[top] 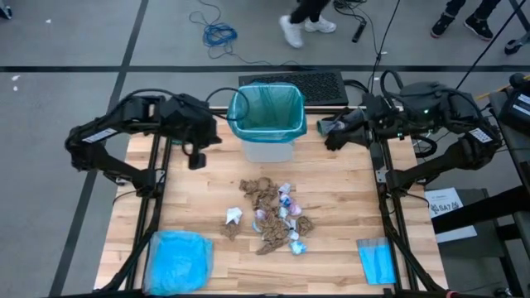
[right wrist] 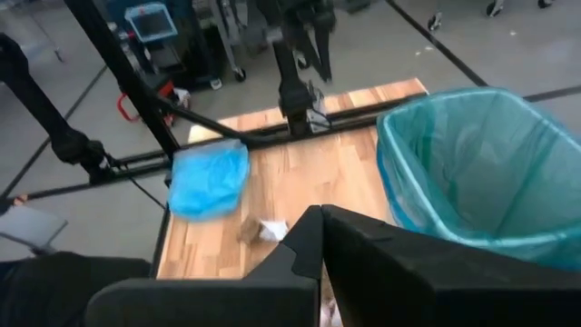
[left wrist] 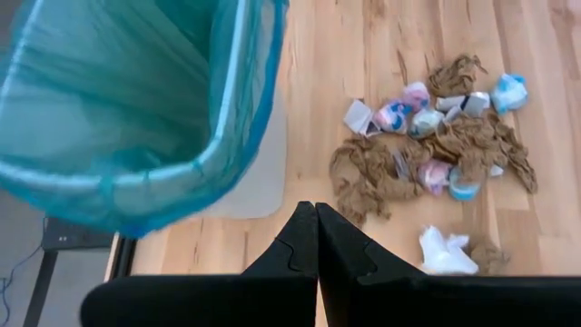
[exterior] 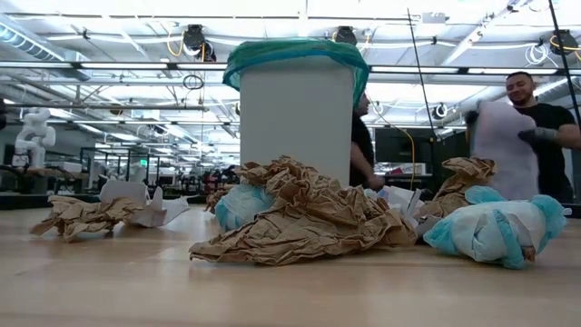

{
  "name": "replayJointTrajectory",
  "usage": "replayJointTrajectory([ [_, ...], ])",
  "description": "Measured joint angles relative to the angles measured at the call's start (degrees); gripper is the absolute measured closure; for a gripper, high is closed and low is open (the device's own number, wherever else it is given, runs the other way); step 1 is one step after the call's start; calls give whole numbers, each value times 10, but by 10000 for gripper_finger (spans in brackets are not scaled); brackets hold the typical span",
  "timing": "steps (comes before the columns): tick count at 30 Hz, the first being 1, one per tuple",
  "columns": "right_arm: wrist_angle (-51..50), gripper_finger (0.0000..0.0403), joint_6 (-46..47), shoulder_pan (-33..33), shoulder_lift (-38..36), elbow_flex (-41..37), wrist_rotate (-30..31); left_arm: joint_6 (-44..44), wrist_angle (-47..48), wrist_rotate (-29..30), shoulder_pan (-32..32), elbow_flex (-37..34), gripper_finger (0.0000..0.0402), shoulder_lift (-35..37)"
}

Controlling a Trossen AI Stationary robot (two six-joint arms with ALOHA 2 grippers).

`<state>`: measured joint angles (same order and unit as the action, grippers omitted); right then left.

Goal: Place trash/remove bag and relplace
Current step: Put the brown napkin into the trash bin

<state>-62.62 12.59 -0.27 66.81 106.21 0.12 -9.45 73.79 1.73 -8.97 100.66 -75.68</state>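
Note:
A white bin (top: pixel 267 124) lined with the teal-green bag (top: pixel 265 106) stands at the table's far middle; the bag's rim folds over the bin's top (exterior: pixel 295 53). The trash (top: pixel 272 217), brown paper wads and white, blue and pink wrappers, lies heaped on the table's middle (exterior: pixel 300 218) (left wrist: pixel 427 150). My left gripper (top: pixel 199 156) hovers shut left of the bin (left wrist: pixel 316 211). My right gripper (top: pixel 331 139) hovers shut right of the bin (right wrist: pixel 321 213). Neither touches anything.
A pale sky-blue plastic bag (top: pixel 177 261) lies at the near left corner (right wrist: pixel 209 179). A small flat folded blue sheet (top: pixel 377 260) lies at the near right. A dark mat (top: pixel 315 85) sits behind the bin. People stand beyond the table (exterior: pixel 536 127).

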Motion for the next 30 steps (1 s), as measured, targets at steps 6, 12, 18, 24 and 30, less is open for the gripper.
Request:
replayJointTrajectory([
  [6, 11, 403, 2, 0, 0, 0, -1, 0, -61, 2, 0, 0, 401, -57],
  [12, 11, 403, 3, 0, 3, 0, -2, 27, -167, -38, -1, 0, 402, -124],
  [18, 11, 403, 30, 0, 7, 0, -5, -75, -250, -198, -73, 1, 401, -132],
  [24, 8, 403, 7, 0, 6, 0, -5, -120, -275, -260, -137, 0, 401, -129],
  [30, 9, 403, -13, 0, 8, 0, -5, -14, -345, -196, -135, 0, 402, -145],
])
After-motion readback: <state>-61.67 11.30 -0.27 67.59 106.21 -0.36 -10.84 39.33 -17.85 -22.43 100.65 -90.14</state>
